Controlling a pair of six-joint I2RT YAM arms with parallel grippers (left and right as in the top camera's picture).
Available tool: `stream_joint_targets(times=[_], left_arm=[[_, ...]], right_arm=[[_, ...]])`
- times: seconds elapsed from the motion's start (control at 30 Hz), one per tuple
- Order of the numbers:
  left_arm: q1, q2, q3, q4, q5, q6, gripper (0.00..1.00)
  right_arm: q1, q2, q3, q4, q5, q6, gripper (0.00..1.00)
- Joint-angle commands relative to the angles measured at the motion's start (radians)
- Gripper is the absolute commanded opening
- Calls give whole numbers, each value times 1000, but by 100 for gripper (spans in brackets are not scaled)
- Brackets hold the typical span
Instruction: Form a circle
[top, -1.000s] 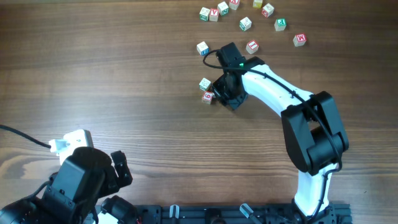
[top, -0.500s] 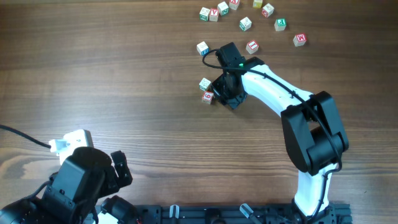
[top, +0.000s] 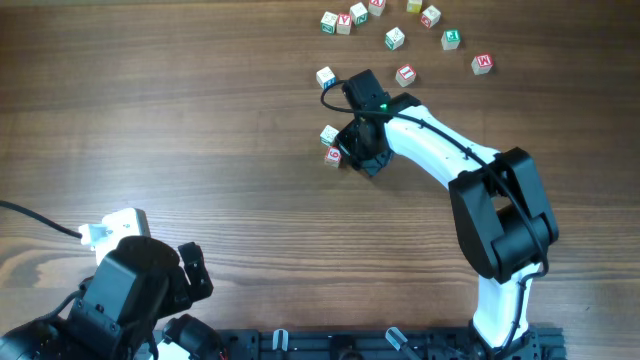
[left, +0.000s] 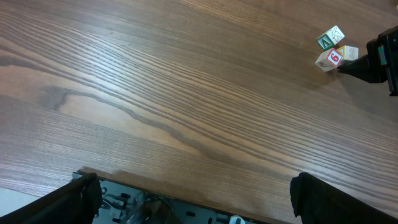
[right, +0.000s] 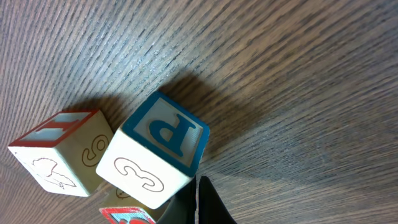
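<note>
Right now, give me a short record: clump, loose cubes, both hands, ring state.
clump: three cubes, packed tight
loose cubes: scattered beyond the clump, one nearer
right hand: shut, empty, tip beside the blue P cube
left hand: open, empty, far from the cubes
ring: not formed

Brown wood counter seen from above.
The counter (top: 180, 130) fills the frame, its long grain running left to right under even light. A black rail (top: 400, 345) lines the bottom edge, and a white box (top: 122, 224) with a black cable (top: 35, 216) sits lower left.
</note>
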Motion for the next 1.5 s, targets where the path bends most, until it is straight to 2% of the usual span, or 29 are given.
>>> stream_joint_targets(times=[0.0, 1.27, 1.47], left_arm=[[5, -2, -2, 0, 1, -13, 100], [5, -2, -2, 0, 1, -13, 100], [5, -2, -2, 0, 1, -13, 100]], right_arm=[[3, 8, -2, 8, -9, -13, 4], [3, 8, -2, 38, -5, -13, 4], [3, 8, -2, -28, -5, -11, 5]])
